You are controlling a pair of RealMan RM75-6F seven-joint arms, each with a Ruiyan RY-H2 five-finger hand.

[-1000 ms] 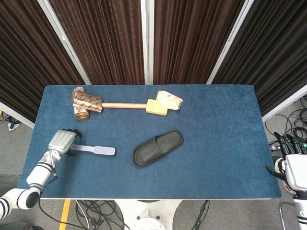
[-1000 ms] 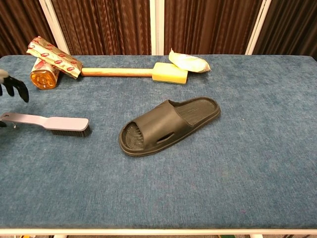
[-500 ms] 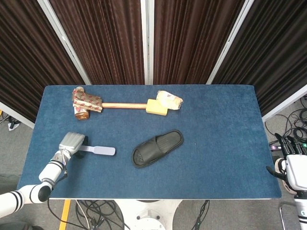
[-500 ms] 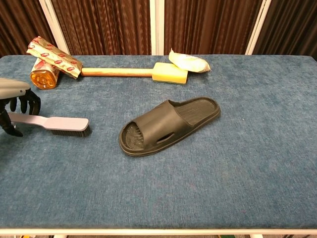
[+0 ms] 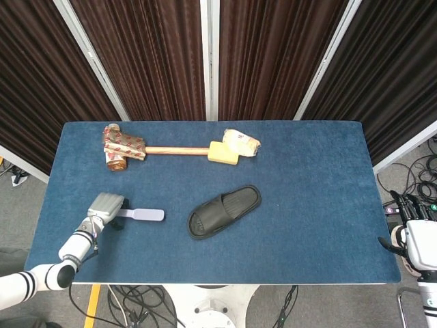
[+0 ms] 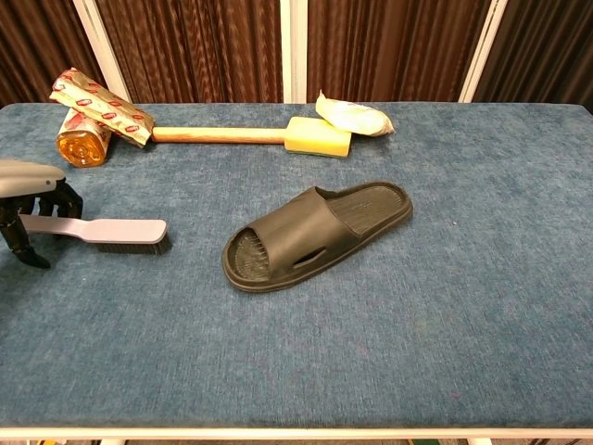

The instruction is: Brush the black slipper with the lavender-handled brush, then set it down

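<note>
The black slipper (image 5: pixel 224 211) (image 6: pixel 315 232) lies sole-down mid-table, toe toward the near left. The lavender-handled brush (image 5: pixel 140 214) (image 6: pixel 107 229) lies flat to its left, bristles down at the right end. My left hand (image 5: pixel 104 207) (image 6: pixel 32 199) hovers over the handle's left end, fingers on the far side and thumb on the near side, straddling it without a visible closed grip. My right hand (image 5: pixel 413 232) hangs off the table's right edge, holding nothing; the chest view does not show it.
At the back lie a wooden stick with a yellow block (image 5: pixel 223 153) (image 6: pixel 318 136), a white pouch (image 5: pixel 242 141), a red-patterned wrapped packet (image 5: pixel 124 143) and an amber jar (image 6: pixel 76 148). The blue table (image 5: pixel 307 191) runs on well to the right of the slipper.
My left hand has moved right and lowered over the brush handle's end, its fingers now on both sides of it. Brush, slipper and right hand have stayed put.
</note>
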